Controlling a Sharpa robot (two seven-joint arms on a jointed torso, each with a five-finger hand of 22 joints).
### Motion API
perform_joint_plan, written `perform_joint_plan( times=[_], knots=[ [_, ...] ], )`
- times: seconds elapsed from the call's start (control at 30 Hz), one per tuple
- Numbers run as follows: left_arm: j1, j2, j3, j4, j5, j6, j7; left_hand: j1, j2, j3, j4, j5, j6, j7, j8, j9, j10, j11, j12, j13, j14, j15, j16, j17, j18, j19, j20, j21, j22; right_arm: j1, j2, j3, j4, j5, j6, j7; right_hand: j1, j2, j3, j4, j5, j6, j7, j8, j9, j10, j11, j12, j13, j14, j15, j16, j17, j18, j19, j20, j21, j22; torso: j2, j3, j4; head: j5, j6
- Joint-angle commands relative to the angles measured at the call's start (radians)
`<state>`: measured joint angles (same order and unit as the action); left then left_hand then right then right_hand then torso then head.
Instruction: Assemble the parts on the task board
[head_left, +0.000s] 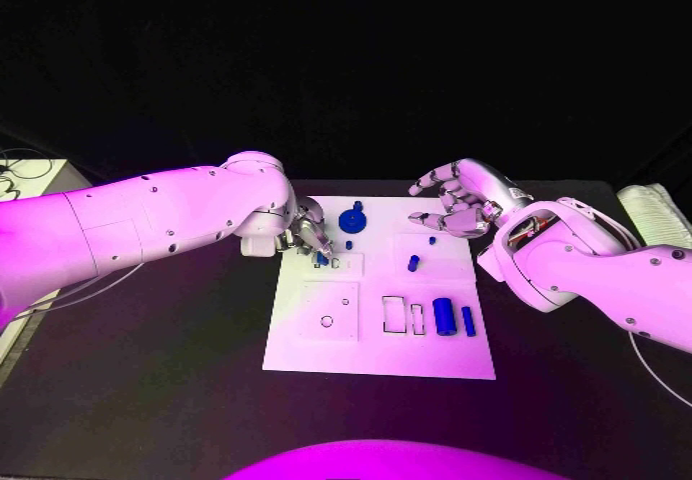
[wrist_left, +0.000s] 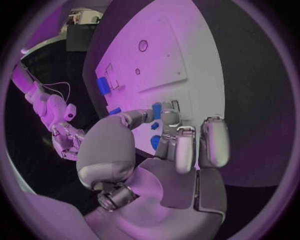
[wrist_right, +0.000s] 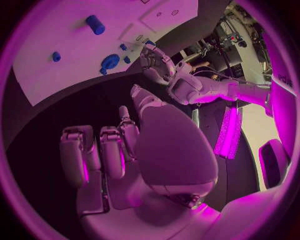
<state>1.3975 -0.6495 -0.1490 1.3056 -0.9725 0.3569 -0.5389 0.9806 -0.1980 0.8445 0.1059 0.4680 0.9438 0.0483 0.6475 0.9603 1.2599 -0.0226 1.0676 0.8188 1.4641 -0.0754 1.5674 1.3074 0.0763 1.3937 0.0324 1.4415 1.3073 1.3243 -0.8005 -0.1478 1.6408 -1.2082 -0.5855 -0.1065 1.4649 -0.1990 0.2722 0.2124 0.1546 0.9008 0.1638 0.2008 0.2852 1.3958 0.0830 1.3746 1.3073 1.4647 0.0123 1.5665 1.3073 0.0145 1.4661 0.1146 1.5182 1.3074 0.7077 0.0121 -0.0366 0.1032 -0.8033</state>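
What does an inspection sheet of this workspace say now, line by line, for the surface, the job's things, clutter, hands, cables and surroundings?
Surface: black table, bare around the board.
Job's things: white task board; a round blue part near its far edge, a small blue peg mid-board, two blue cylinders beside the rectangular slots.
Clutter: nothing seen.
Hands: left hand fingers down on the board, pinching a small blue part; right hand above the board's far right corner, fingers curled, holding nothing.
Cables: thin cable under the right arm.
Surroundings: dark backdrop; pale objects at both table edges.

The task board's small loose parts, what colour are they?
Blue parts on the white task board; the head view shows it best.
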Motion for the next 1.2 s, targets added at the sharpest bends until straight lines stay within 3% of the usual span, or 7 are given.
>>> perform_joint_plan(
  times=[0.03, 0.33, 0.5, 0.8, 1.2],
  knots=[
    [-0.001, -0.001, 0.002, 0.007, 0.069, -0.062, 0.002, 0.023, 0.010, 0.154, -0.161, 0.003, 0.003, -0.005, 0.007, 0.002, 0.000, -0.007, -0.003, 0.001, 0.107, -0.008, 0.003, 0.263, -0.019, 0.005, -0.002, 0.006, 0.060, 0.000, -0.001, 0.000, -0.002, -0.005, 0.015, 0.003, -0.009, 0.004, 0.005, -0.001, 0.002, 0.000, 0.004, -0.006, -0.002, -0.004, -0.001, -0.006, 0.060, 0.105, -0.003, 0.003, 0.260, -0.001, 0.076, -0.002, -0.001, 0.230, 0.000, -0.0002, -0.0009, -0.001, 0.000],
    [-0.004, 0.009, 0.002, 0.017, 0.042, -0.109, 0.004, 0.023, 0.010, 0.154, -0.161, 0.003, 0.003, -0.005, 0.007, 0.002, 0.002, -0.007, -0.001, 0.004, 0.107, -0.008, 0.003, 0.263, -0.020, 0.008, -0.002, 0.009, 0.064, 0.000, -0.002, 0.000, -0.008, -0.005, 0.011, 0.003, -0.012, 0.003, 0.007, 0.001, 0.002, 0.001, 0.004, -0.006, -0.002, -0.005, -0.001, -0.007, 0.058, 0.105, -0.003, 0.003, 0.259, 0.000, 0.075, -0.002, -0.004, 0.228, 0.000, 0.0012, -0.0002, -0.003, -0.001],
    [-0.009, 0.023, -0.004, 0.009, 0.007, -0.119, 0.003, 0.024, 0.010, 0.154, -0.161, 0.003, 0.003, -0.005, 0.007, 0.002, 0.003, -0.007, 0.000, 0.006, 0.107, -0.008, 0.003, 0.263, -0.021, 0.010, -0.002, 0.010, 0.066, 0.000, -0.002, 0.000, -0.010, -0.005, 0.008, 0.004, -0.012, 0.003, 0.007, 0.001, 0.002, 0.001, 0.004, -0.006, -0.002, -0.005, -0.001, -0.007, 0.058, 0.105, -0.003, 0.003, 0.259, 0.000, 0.075, -0.002, -0.004, 0.228, 0.000, 0.0009, 0.0003, -0.002, -0.003],
    [-0.020, 0.049, -0.009, -0.010, -0.062, -0.102, 0.000, 0.025, 0.010, 0.154, -0.161, 0.003, 0.004, -0.005, 0.007, 0.002, 0.008, -0.007, 0.006, 0.015, 0.107, -0.008, 0.003, 0.263, -0.026, 0.025, -0.003, 0.020, 0.083, 0.000, -0.003, 0.000, -0.010, -0.005, 0.007, 0.005, -0.012, 0.003, 0.007, 0.001, 0.002, 0.001, 0.004, -0.006, -0.002, -0.005, -0.001, -0.007, 0.058, 0.105, -0.003, 0.003, 0.259, 0.000, 0.075, -0.002, -0.004, 0.228, 0.001, 0.0009, -0.0014, 0.000, -0.004],
    [-0.022, 0.061, -0.010, -0.020, -0.104, -0.076, -0.002, 0.025, 0.010, 0.153, -0.162, 0.004, 0.004, -0.005, 0.006, 0.002, 0.010, -0.008, 0.007, 0.015, 0.107, -0.009, 0.003, 0.263, -0.026, 0.028, -0.003, 0.022, 0.086, 0.000, -0.005, 0.000, -0.009, -0.005, 0.006, 0.005, -0.012, 0.003, 0.007, 0.001, 0.002, 0.001, 0.004, -0.006, -0.002, -0.005, -0.001, -0.007, 0.058, 0.105, -0.003, 0.003, 0.259, 0.000, 0.075, -0.002, -0.004, 0.228, 0.001, 0.0003, -0.0003, -0.001, -0.009]
  ],
)
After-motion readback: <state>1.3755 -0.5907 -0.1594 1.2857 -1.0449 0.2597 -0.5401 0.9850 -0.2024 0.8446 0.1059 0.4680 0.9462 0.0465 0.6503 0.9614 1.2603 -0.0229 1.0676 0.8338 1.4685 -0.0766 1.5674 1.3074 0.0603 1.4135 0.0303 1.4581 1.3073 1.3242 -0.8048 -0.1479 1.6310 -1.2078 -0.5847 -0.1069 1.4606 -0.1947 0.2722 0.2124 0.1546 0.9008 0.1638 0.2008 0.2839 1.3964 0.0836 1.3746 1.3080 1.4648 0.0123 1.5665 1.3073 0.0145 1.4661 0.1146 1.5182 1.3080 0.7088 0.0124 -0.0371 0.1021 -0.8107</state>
